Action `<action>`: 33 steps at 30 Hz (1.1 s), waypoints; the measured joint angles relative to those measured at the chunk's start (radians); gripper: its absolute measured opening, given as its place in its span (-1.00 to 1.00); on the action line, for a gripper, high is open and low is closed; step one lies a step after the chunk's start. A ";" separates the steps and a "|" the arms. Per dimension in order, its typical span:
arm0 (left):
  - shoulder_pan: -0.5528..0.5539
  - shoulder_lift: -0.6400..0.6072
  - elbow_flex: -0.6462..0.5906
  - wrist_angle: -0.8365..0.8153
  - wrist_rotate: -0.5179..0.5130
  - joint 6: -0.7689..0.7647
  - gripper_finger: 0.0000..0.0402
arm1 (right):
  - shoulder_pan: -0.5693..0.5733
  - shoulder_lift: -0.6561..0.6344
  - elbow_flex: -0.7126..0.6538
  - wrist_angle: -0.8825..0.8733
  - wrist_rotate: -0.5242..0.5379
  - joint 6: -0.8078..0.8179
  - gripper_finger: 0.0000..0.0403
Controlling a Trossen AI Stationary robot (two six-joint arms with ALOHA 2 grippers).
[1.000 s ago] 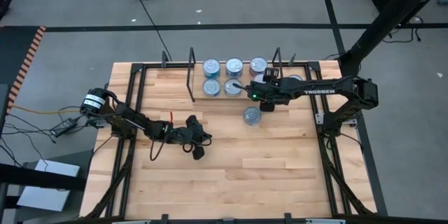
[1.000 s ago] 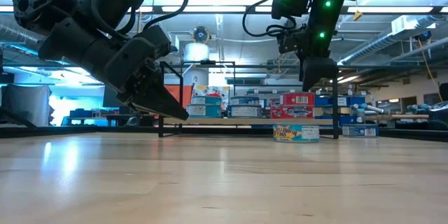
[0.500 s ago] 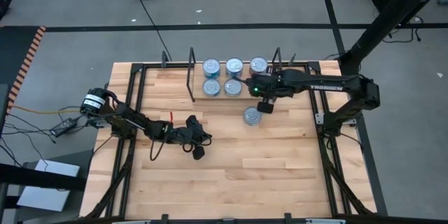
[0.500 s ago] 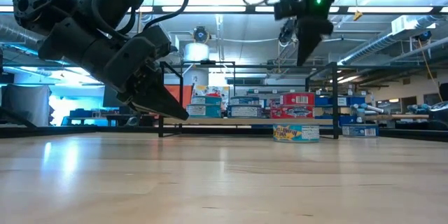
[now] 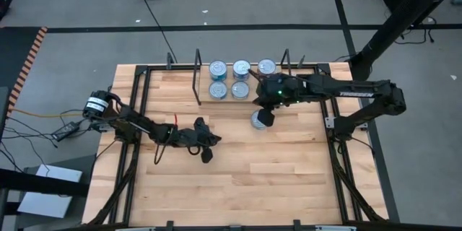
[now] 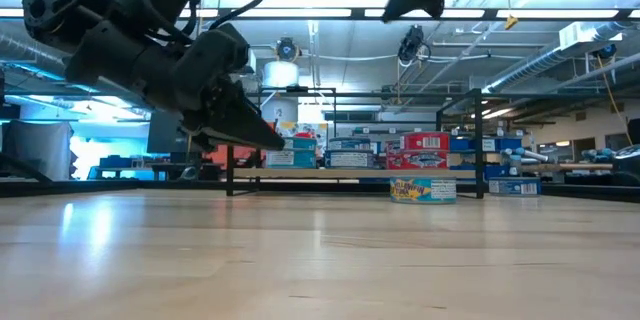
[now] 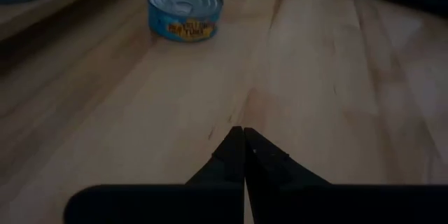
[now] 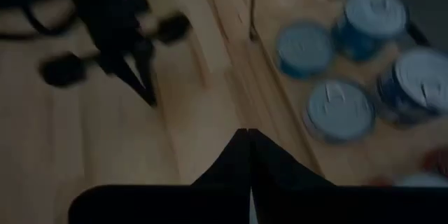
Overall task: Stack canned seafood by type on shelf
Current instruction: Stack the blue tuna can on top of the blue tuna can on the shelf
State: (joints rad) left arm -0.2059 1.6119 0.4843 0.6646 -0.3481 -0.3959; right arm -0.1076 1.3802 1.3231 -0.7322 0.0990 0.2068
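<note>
- While both arms hang over the wooden table (image 5: 238, 180), we see neither one holding anything.
- Our right gripper (image 5: 265, 118) sits above the loose can (image 5: 257, 120) on the open table, just in front of the shelf (image 5: 216, 102). Its fingers (image 8: 245, 155) are pinched fully together with nothing between them.
- That loose can (image 6: 423, 190) has a blue label with yellow lettering and a silver lid, and it stands upright, apart from the others. The left wrist view shows it clearly too (image 7: 185, 10).
- Our left gripper (image 5: 206, 156) hovers over the middle-left of the table, well away from the cans. Its fingers (image 7: 241, 155) are closed tight to a point, empty as well.
- On the shelf at the far edge, we count five silver lids between the two black wire uprights (image 5: 198, 76): three in the far row (image 5: 242, 68) and two in the near row (image 5: 228, 89).
- From the low view, red-labelled tins (image 6: 424, 142) sit stacked on the right part of the shelf, with blue and teal ones (image 6: 350, 156) further left.
- We can't tell how many cans each stack holds.
</note>
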 joint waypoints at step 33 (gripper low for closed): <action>0.329 0.000 0.007 0.419 0.663 0.069 -0.98 | 0.112 -0.078 -0.284 0.609 0.747 0.343 -0.99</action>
State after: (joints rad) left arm 0.1234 1.6115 0.4908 1.0838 0.3146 -0.3270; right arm 0.0047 1.3025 1.0393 -0.1234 0.8459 0.5495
